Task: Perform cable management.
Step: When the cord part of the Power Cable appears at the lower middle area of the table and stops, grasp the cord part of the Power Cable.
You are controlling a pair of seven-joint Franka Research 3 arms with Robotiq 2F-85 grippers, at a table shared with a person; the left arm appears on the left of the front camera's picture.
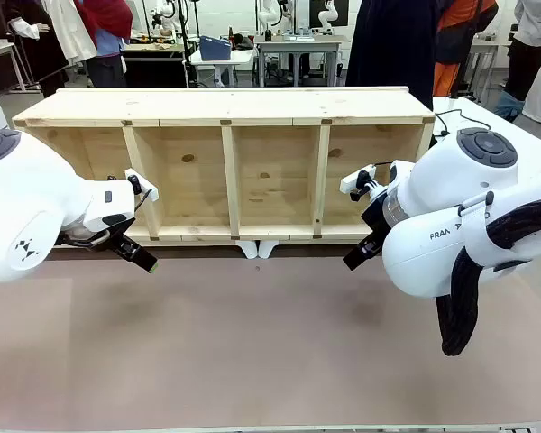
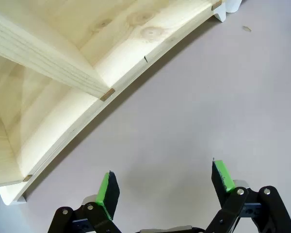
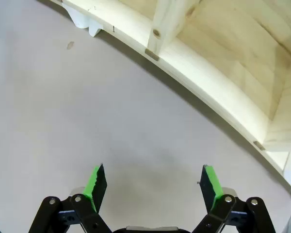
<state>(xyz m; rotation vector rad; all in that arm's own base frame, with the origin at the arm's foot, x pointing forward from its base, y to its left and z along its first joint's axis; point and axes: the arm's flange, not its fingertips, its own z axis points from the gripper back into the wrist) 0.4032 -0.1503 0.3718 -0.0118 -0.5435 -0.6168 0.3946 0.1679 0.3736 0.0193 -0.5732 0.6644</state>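
A stretch of thin black cable (image 1: pixel 454 115) lies on the white surface past the right end of the wooden shelf (image 1: pixel 225 106); its plug is out of view. My left gripper (image 1: pixel 137 255) hangs low in front of the shelf's left compartment, and the left wrist view shows this gripper (image 2: pixel 165 182) open over bare table with nothing between its green pads (image 2: pixel 107 189). In front of the right compartment my right gripper (image 1: pixel 359 254) points down at the table. Seen from the right wrist, it (image 3: pixel 153 182) also stands open and empty.
The long shelf lies on its side along the back of the mauve table (image 1: pixel 252 352), its several compartments facing me. Two small white pieces (image 1: pixel 259 248) sit under its front edge at the middle. People stand behind the shelf.
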